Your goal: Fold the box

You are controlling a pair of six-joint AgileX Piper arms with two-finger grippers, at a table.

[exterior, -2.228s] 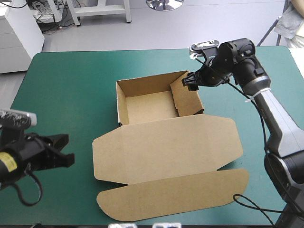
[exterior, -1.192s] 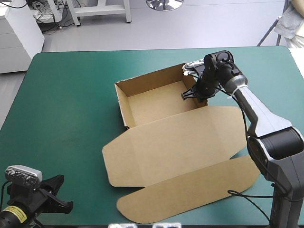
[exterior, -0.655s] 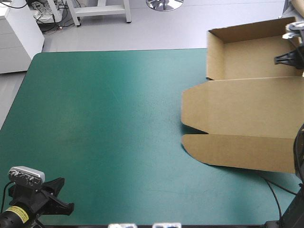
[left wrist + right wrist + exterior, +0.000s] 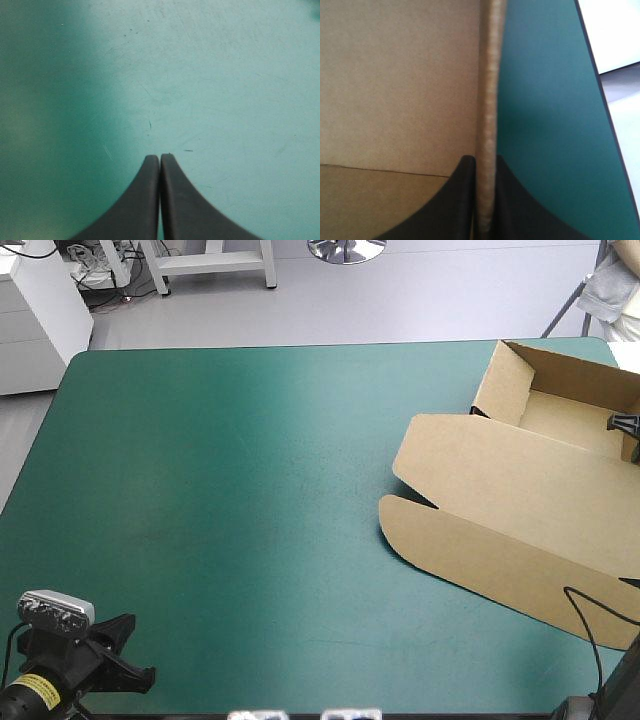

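The box (image 4: pixel 520 500) lies at the tabletop's (image 4: pixel 230 490) far right corner, tray walls up and lid flat, with the right jaws pinched all but shut on a tray wall, probably to steady or drag it, while the left jaws rest closed and empty near-left.

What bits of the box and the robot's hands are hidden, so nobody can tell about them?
- High view: the box runs past the picture's right edge, so its right side is cut off.
- High view: only a small black tip of the right gripper shows at that edge, too small to judge its grip there.
- Left wrist view: the left gripper faces only teal-green cover; the box is out of view.
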